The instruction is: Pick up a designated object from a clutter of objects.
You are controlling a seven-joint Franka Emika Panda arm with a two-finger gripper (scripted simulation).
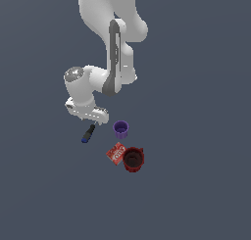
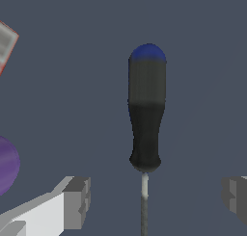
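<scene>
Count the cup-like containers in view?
2. Purple cup sits by the gripper; dark red mug lies farther out, against the red-and-white box. None seem hidden.

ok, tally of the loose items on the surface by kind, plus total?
Screwdriver: 1
Purple cup: 1
Dark red mug: 1
Red-and-white box: 1
Total: 4

In the wrist view the pincer is open, its fingers on either side of the screwdriver's thin shaft just below the handle.
</scene>
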